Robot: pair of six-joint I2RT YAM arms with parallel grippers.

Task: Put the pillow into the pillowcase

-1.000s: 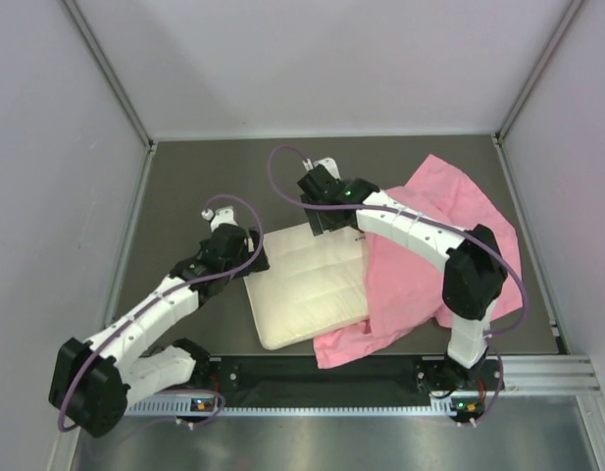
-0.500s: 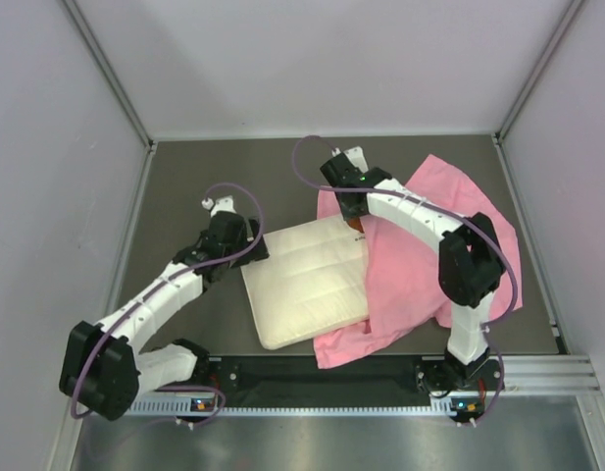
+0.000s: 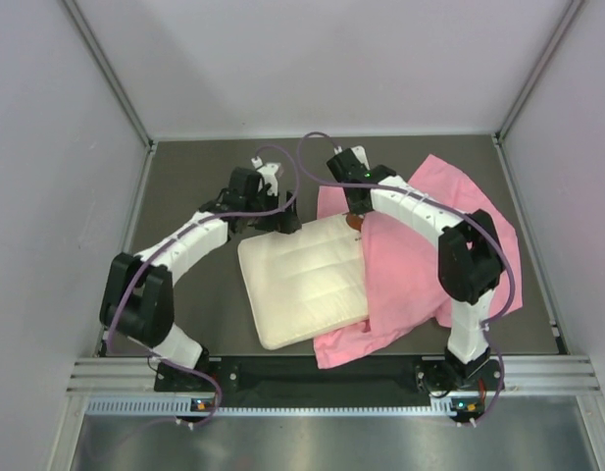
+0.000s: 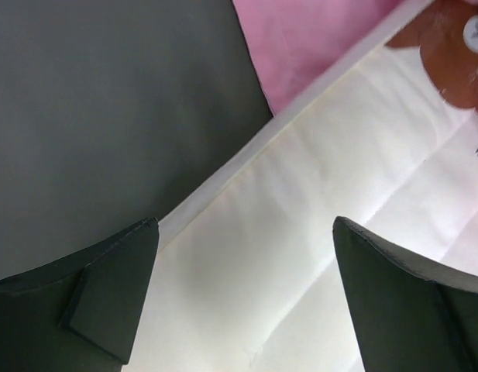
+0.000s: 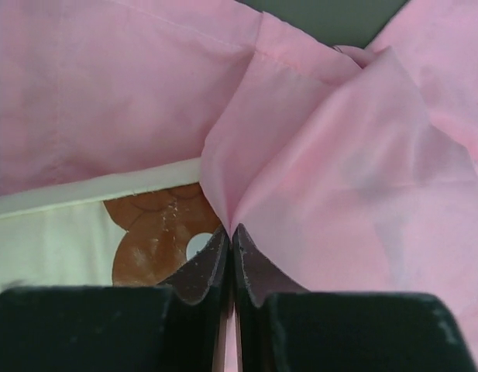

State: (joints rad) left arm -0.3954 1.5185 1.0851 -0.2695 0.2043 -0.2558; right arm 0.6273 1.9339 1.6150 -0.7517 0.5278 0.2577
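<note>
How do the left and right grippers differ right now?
The left gripper is open, its fingers spread over the pillow's edge, holding nothing. The right gripper is shut, pinching a fold of the pillowcase. Both sit at the pillow's far end.

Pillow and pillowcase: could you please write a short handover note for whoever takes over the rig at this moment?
Left end effector: open, over the pillow's far left edge, holding nothing.
Right end effector: shut on a fold of the pillowcase by the pillow's far right corner.
The pillow lies flat on the table; the pillowcase overlaps only its right side.
Done: pillowcase fabric pinched.
Left: open the pillowcase and get the pillow inside.
</note>
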